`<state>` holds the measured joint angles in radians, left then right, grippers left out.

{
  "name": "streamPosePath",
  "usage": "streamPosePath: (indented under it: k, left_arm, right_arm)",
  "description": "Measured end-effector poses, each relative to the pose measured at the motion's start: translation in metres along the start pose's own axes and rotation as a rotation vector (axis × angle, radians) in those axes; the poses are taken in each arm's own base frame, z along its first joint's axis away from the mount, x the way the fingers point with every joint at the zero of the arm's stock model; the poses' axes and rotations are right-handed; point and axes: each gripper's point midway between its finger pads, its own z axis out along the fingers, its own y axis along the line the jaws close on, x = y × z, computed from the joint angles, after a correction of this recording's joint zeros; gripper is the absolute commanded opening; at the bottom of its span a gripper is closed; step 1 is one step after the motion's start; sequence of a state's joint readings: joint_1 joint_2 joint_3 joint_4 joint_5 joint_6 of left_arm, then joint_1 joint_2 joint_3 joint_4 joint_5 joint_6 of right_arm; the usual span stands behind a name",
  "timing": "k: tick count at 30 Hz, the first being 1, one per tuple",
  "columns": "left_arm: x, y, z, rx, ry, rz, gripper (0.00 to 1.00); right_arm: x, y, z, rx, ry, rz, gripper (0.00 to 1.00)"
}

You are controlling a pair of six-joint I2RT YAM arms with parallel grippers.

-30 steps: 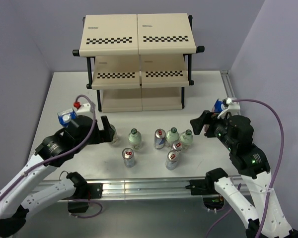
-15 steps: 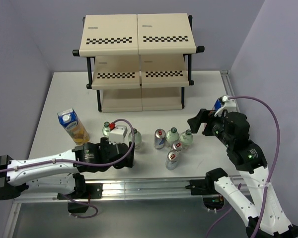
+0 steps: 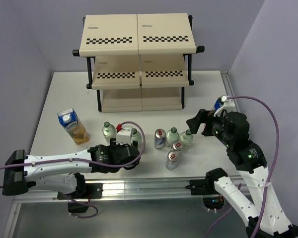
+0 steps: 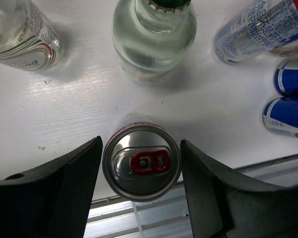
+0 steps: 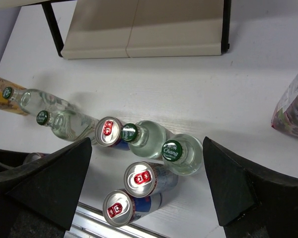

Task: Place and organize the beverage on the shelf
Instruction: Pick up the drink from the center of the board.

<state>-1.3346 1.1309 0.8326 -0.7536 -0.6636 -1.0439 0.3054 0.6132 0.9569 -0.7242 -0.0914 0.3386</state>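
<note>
Top and wrist views of the drinks on the white table (image 3: 208, 84), in front of the shelf (image 3: 139, 42).

**Shelf:** a cream rack of three tiers on a black tube frame. Black-and-white checkered strips run along the front edges of the upper two tiers. It stands at the far side of the table, well apart from the drinks.

**Drinks:** all stand on the table near its front edge.
- The yellow carton (image 3: 73, 127) has a blue-and-white top and stands furthest left.
- The four bottles (image 5: 148, 139) are small, clear and round-shouldered, with green caps; one cap reads "Chang". Two stand left of centre and two right of centre.
- The three clustered cans (image 5: 141, 179) are slim, with blue and silver sides, silver lids and red pull-tabs. They stand close together beside the right-hand bottles.
- The fourth can (image 4: 141, 168) has the same design and stands alone nearest the table edge.

**Left gripper** (image 4: 141, 141): it reaches down over the fourth can with one jaw close against each side. Whether the jaws press on the can cannot be told.

**Right gripper** (image 3: 197, 122): its jaws are spread wide and hold nothing. It hangs above the right-hand bottles and the three clustered cans.
</note>
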Motion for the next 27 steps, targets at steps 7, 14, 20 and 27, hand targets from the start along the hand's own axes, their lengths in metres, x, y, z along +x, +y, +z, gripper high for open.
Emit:
streamPosePath:
  k: [7,14,20,27]
  left_arm:
    - [-0.005,0.001,0.01,-0.021,-0.033,-0.015,0.13]
    - [-0.011,0.013,-0.003,-0.071,-0.01,0.02,0.0]
    - [-0.049,0.002,-0.044,-0.002,-0.045,0.007,0.0]
    - [-0.102,0.008,-0.109,0.167,-0.142,0.003,0.0]
  right_arm:
    - [0.001,0.004,0.0,-0.023,0.006,0.0,1.0]
    - [-0.002,0.025,0.007,-0.142,-0.005,0.007,1.0]
    - [0.004,0.071,0.014,-0.398,0.02,-0.01,0.98]
    - [0.011,0.142,0.002,-0.731,0.025,-0.143,0.93]
